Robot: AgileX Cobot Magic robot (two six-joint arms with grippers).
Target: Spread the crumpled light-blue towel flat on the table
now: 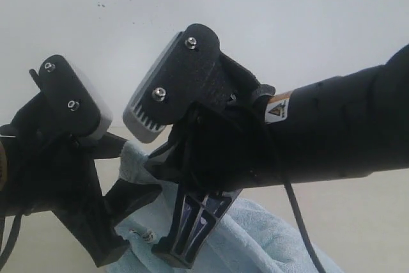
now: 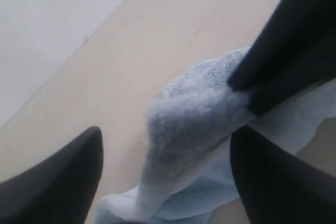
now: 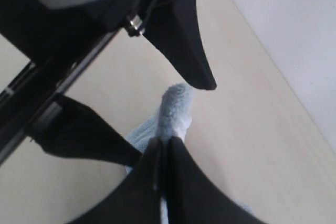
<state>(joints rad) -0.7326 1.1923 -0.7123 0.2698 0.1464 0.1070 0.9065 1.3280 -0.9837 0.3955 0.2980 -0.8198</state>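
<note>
Towel point(image 1: 255, 234) of fluffy terry, judged soft, light and limp: not fragile, grippy rather than slippery, sure to sag wherever unsupported. Best taken by a corner or along an edge, with two well-separated holds, then pulled apart to draw out the folds. No hem made out here.

Lying crumpled at lower centre of the exterior view on the pale surface point(image 2: 157, 30), one bunched tuft raised above the heap. Pinched at that tuft by the right end effector point(image 3: 161, 148), fingers pressed together on the cloth, a fluffy tip poking out past them at mid-frame of the right wrist view. Flanked by the left end effector point(image 2: 165, 140), spread wide, with one finger at lower left and one at lower right of the left wrist view and the tuft between them. Contact with either finger not clear. Closing there would likely give a second hold just beside the first.
</note>
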